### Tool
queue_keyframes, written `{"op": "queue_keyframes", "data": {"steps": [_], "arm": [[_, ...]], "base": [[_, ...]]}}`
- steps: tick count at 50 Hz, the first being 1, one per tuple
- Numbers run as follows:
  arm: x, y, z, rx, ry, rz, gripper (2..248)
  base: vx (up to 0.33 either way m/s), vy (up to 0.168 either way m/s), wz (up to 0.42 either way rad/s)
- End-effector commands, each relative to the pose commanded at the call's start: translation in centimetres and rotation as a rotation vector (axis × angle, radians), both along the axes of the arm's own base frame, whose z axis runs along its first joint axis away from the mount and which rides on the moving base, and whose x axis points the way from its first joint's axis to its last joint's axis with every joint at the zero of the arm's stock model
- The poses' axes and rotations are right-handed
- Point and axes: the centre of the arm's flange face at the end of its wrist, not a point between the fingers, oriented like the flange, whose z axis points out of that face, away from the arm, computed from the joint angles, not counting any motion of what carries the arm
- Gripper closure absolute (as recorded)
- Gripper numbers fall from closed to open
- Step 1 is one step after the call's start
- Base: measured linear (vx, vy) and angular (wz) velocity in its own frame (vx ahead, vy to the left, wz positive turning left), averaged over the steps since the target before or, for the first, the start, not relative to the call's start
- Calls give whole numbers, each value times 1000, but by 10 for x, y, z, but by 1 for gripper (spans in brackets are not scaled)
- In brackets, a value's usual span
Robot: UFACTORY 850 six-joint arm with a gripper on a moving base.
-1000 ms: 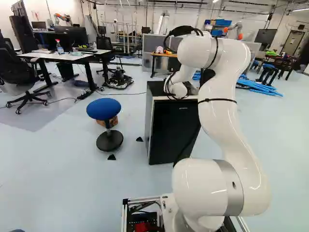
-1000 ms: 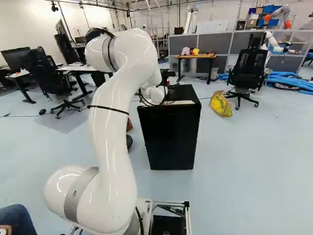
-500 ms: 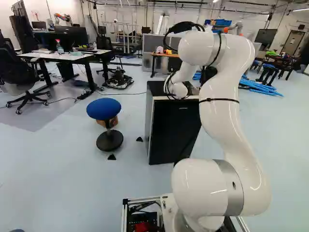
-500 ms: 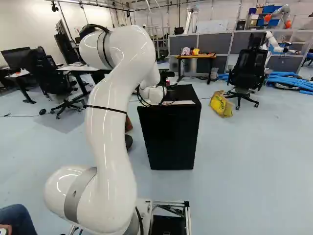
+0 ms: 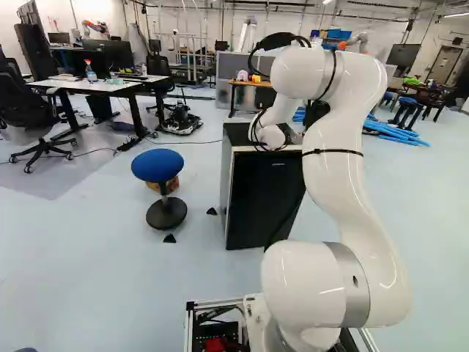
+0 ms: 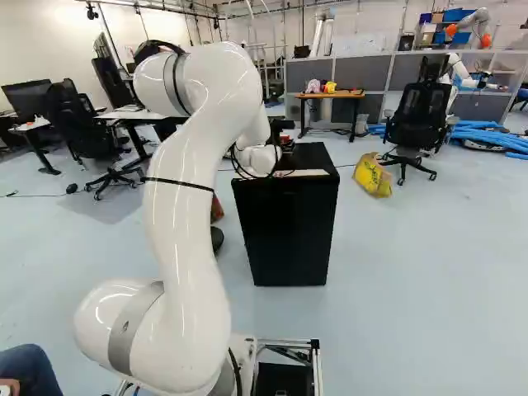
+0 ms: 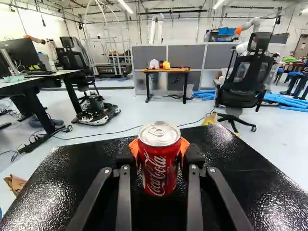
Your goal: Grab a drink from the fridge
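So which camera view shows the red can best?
The wrist view: the can stands large and in plain sight there, held between the hand's orange pads. In neither base view can I clearly make it out.

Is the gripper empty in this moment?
No, the wrist view shows the gripper closed on a red can, with an orange pad against each side of it.

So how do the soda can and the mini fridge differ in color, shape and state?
The soda can is a small red cylinder; the mini fridge is a big black box. The can is clamped in the gripper; the fridge stands on the floor, door closed. Both are upright.
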Motion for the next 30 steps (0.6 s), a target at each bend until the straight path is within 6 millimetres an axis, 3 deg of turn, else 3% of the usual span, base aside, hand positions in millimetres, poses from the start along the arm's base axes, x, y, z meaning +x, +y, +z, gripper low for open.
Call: {"op": "queue_keyframes", "data": {"steps": [30], "arm": [[-1, 0, 35, -8, -50, 0, 150]], "base": [[0, 0, 0]]}}
